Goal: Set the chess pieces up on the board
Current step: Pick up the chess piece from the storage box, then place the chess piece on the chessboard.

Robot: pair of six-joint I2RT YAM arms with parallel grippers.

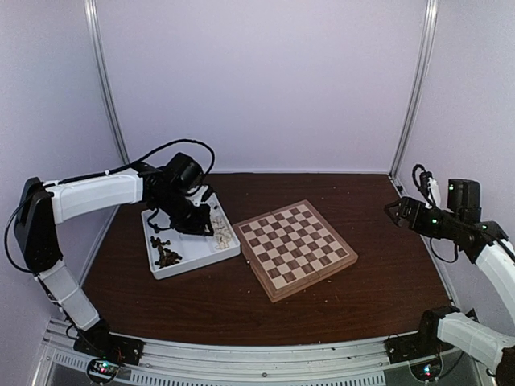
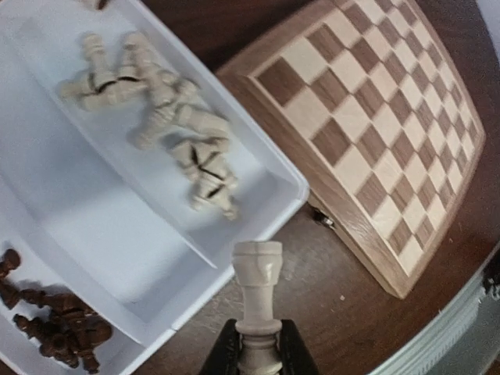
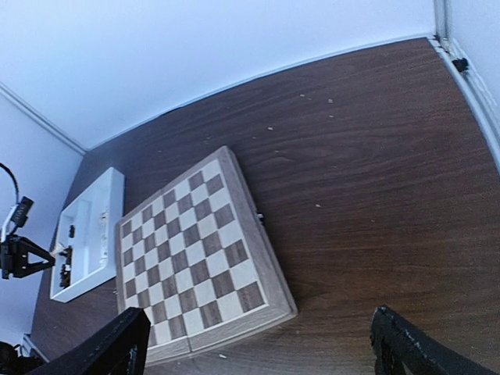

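The wooden chessboard [image 1: 295, 248] lies mid-table with no pieces on it; it also shows in the left wrist view [image 2: 383, 133] and the right wrist view [image 3: 199, 254]. My left gripper [image 2: 258, 355] is shut on the base of a cream-white rook [image 2: 258, 293], held above the tray. In the top view that gripper [image 1: 197, 215] hangs over the tray. Cream pieces [image 2: 168, 117] and dark brown pieces [image 2: 58, 328] lie in the tray. My right gripper [image 3: 258, 344] is open and empty, high at the right [image 1: 396, 211].
The white compartmented tray [image 1: 197, 256] sits left of the board, its rim [image 2: 273, 215] close to the board's corner. Bare dark wood table [image 3: 367, 180] spreads right of the board. White walls and metal posts enclose the back and sides.
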